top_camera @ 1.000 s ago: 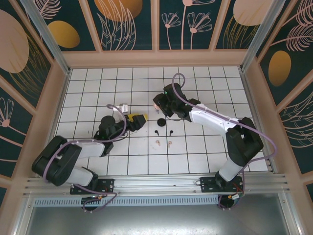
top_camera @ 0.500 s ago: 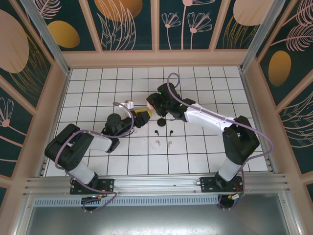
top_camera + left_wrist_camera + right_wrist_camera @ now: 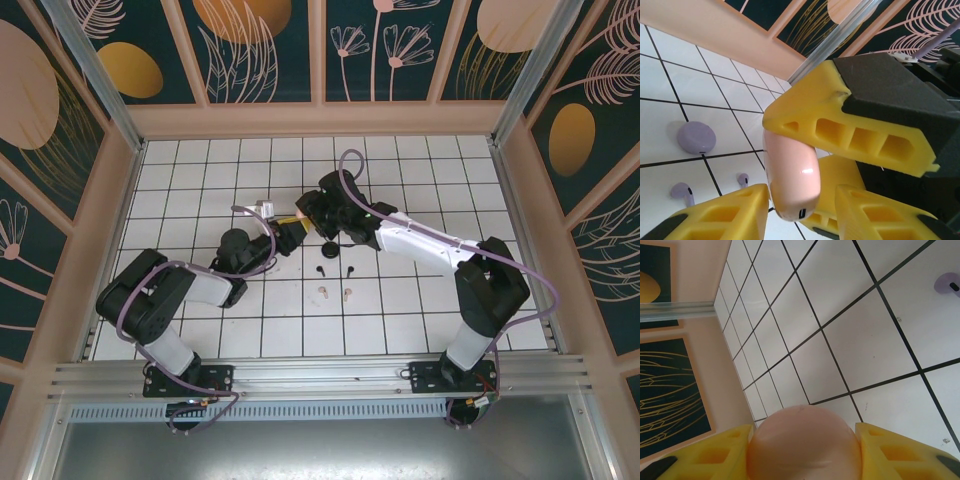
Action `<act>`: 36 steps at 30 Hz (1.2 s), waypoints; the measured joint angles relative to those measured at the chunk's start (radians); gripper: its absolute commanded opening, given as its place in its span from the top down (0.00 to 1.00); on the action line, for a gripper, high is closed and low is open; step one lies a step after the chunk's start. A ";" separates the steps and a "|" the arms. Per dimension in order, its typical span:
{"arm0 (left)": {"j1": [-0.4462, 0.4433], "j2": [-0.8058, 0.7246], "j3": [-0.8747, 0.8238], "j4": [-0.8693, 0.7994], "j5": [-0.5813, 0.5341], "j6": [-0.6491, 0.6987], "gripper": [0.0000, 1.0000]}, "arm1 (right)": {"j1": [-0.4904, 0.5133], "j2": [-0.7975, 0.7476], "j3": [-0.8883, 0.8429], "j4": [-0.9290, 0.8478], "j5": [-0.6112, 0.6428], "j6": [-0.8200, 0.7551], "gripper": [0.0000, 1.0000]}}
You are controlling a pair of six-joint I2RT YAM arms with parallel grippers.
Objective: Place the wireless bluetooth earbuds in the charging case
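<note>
Table: white square tiles with dark joints, and a metal rail along the near edge.
Room: peach-framed walls on three sides, with dark panels painted with flowers, leaves and orange rounds.
Pink case: raised off the tiles over the middle of the table, where the two grippers meet. The left wrist view shows it edge-on with a small port at its lower end. The lid is down, so what is inside cannot be told.
Right gripper: pinching the pink case, with a yellow finger against each side.
Left gripper: fingers spread to either side of the same case's lower end. One is right at its flank and the other stands off with a gap, so it has no grip.
Black case: on the table just on the near side of the grippers, closed.
Black buds: two loose on the tiles just nearer than the black case, one to each side.
Pink buds: two loose on the tiles a row nearer still, side by side and apart.
</note>
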 measured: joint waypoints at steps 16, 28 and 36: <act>0.000 0.014 0.019 0.004 -0.024 0.000 0.63 | 0.001 0.000 -0.003 0.014 0.000 0.000 0.65; 0.000 0.025 0.024 0.006 -0.029 0.000 0.84 | 0.000 0.000 -0.016 0.030 0.006 0.006 0.65; 0.000 0.028 0.025 0.006 -0.029 0.000 1.00 | 0.000 -0.001 -0.024 0.044 0.008 0.021 0.45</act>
